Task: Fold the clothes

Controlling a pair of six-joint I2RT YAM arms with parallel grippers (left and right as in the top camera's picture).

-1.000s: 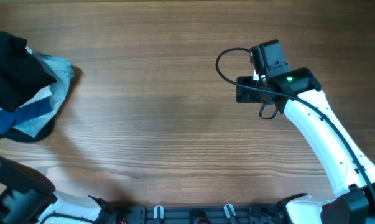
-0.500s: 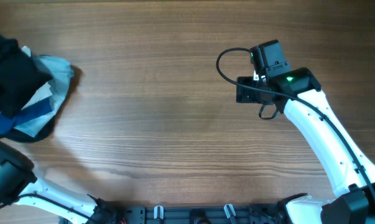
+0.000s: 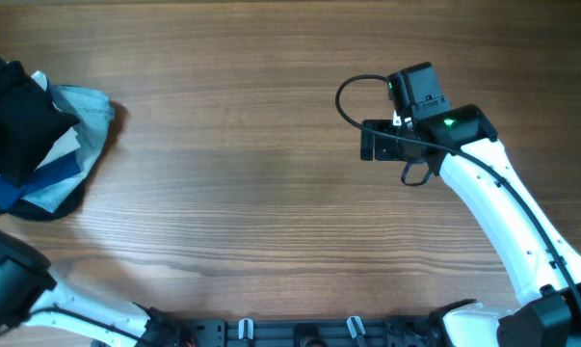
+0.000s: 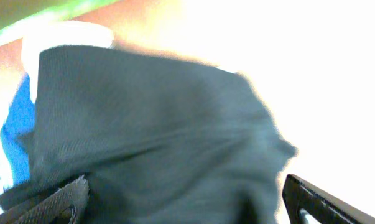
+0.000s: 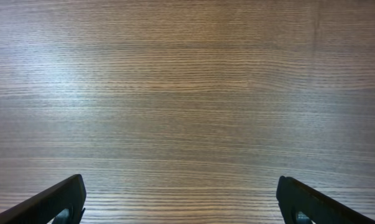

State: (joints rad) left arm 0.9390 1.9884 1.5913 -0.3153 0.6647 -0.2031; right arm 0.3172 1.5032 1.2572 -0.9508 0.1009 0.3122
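inventory, one moment.

1. black shirt (image 3: 15, 106): crumpled in a heap at the far left edge of the desk (image 3: 242, 145), partly cut off by the frame. it lies on a light-blue denim piece (image 3: 90, 114) and a blue piece (image 3: 51, 169). in the left wrist view its dark fabric (image 4: 156, 137) fills most of the picture, blurred.

2. left jaws: spread wide, one finger (image 4: 56, 199) in each lower corner, black fabric just ahead. whether they touch it cannot be told.

3. right arm (image 3: 483, 212): reaches in from the near right. right jaws spread wide over bare wood, well apart from the heap.
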